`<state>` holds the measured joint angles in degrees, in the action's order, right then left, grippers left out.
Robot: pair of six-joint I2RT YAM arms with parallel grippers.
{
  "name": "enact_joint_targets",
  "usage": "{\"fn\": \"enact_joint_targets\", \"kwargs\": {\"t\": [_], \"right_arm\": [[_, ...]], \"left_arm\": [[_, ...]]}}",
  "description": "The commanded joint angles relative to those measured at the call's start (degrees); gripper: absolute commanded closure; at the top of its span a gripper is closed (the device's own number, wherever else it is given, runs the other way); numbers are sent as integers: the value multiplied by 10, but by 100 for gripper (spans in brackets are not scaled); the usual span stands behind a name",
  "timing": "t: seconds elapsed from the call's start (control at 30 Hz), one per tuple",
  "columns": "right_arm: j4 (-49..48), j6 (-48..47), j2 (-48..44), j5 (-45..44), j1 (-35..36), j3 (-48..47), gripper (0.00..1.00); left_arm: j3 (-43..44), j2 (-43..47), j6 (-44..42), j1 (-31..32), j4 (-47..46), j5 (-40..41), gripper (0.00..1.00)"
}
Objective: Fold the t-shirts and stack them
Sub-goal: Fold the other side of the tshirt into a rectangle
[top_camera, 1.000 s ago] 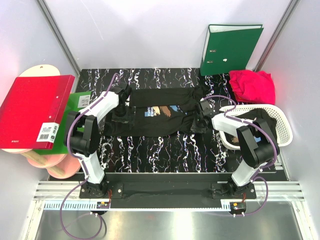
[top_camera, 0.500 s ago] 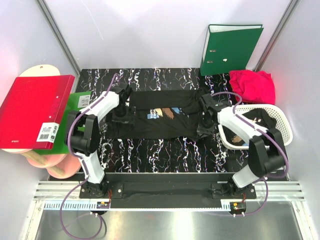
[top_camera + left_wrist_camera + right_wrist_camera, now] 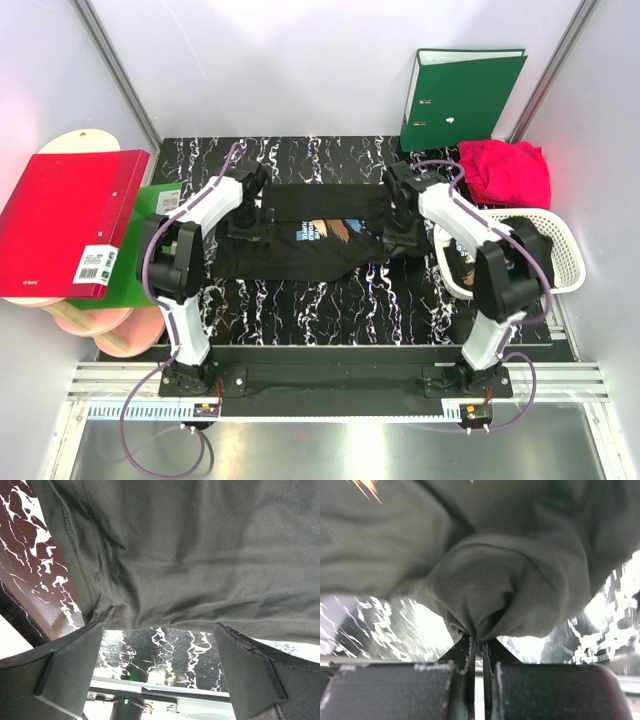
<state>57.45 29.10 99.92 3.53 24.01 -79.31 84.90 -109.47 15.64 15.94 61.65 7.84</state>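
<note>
Black t-shirt (image 3: 490, 580) fold in right end effector (image 3: 476, 647), wrist-view only

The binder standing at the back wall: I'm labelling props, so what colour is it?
Green. The binder shows best in the top external view.

Top view bright, even, sharp, soft shadows; left wrist view clear, white glare on table (image 3: 170, 647); right wrist view soft, shirt (image 3: 505, 585) close and blurred, backlit, blown-out glare behind
</note>
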Motion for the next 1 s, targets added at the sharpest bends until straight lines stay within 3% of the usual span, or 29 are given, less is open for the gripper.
{"fn": "enact_joint_targets", "kwargs": {"t": [0.0, 0.13, 0.37, 0.43, 0.47, 0.5, 0.57, 0.6, 0.97], "right_arm": [[-2, -35, 68, -24, 1, -97, 99], [1, -38, 131, -59, -6, -184, 99], [18, -44, 226, -127, -27, -254, 96], [21, -44, 241, -154, -33, -270, 72], [22, -41, 249, -162, -34, -282, 64], [20, -41, 249, -175, -37, -284, 40], [0, -35, 240, -189, -38, -287, 30], [-23, -33, 233, -193, -37, -284, 20], [-81, -48, 181, -165, -36, -256, 17]], "left_arm": [[26, -7, -10, 2, 7, 6, 1], [29, -8, -10, 2, 8, 10, 1], [40, -13, -8, 2, 14, 10, 1], [44, -14, -8, 2, 15, 11, 1], [45, -14, -7, 2, 15, 12, 1], [45, -9, -7, 2, 15, 12, 1], [42, 5, -5, 2, 15, 19, 1], [38, 10, -6, 2, 15, 23, 1], [-27, 54, -1, 3, 41, 105, 2]]}}
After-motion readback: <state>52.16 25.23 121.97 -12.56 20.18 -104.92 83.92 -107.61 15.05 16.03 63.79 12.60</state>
